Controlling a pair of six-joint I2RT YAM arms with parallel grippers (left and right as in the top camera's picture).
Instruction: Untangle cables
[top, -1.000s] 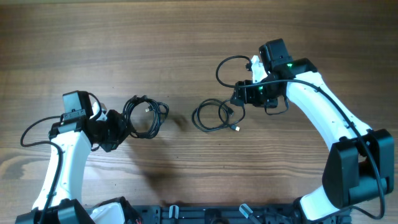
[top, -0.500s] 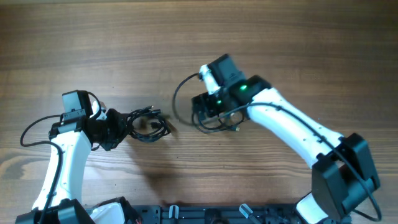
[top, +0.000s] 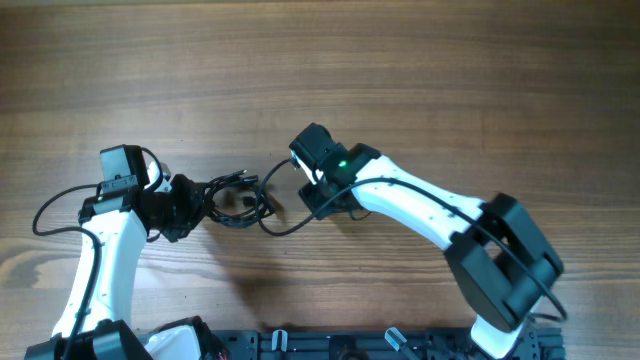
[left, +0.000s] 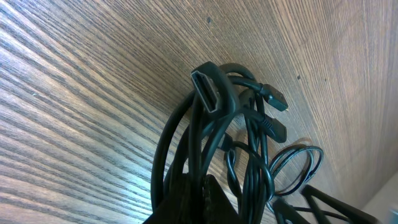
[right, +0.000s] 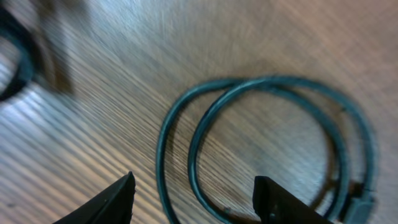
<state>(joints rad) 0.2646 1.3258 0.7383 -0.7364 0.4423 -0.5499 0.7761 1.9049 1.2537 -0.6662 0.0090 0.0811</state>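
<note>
Right gripper (right: 194, 179) — fingers spread — has swung left to the lone cable; left gripper (top: 200, 204) still clamps the bundle

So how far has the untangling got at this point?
Looks done: one cable lies as its own double loop, outside the bundle. In hand: the left gripper clamps that bundle; the right gripper hangs open over the lone loop. Left: the bundle's loops and plugs are still wound together and need separating.
</note>
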